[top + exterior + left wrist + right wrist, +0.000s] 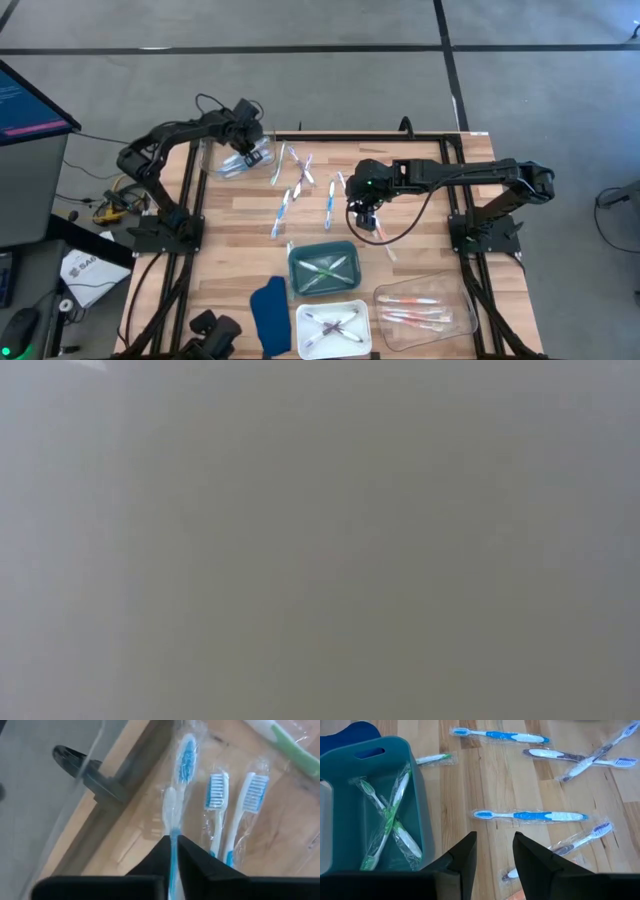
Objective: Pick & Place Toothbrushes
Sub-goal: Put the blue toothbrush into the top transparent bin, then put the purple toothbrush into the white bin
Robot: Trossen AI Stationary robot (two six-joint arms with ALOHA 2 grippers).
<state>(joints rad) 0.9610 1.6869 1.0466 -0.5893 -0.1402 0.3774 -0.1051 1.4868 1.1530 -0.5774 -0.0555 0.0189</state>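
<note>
My left gripper (173, 839) is shut on a wrapped blue toothbrush (181, 767) over the clear tray (215, 160) at the table's far left. Two more blue toothbrushes (215, 795) lie flat in that tray. My right gripper (362, 218) hangs open above the table's middle, just beyond the teal tray (322, 268), with nothing between its fingers (470, 855). Several wrapped toothbrushes (283, 205) lie loose on the wood between the arms, one blue one (530, 815) just ahead of my right gripper. The low view shows only grey. My left gripper pinches the blue toothbrush's handle (173, 834) between its two fingers. The fingers come steeply from above, and the brush runs on past their tips, along them. Its bristle head (187, 752) points down into the clear tray; whether the head touches the tray's floor I cannot tell.
The teal tray (415, 795) holds green toothbrushes. A white tray (333, 328) with purple-grey ones and a clear tray (425, 308) with pink-orange ones stand at the near edge. A dark blue cloth-like piece (268, 315) lies left of the white tray.
</note>
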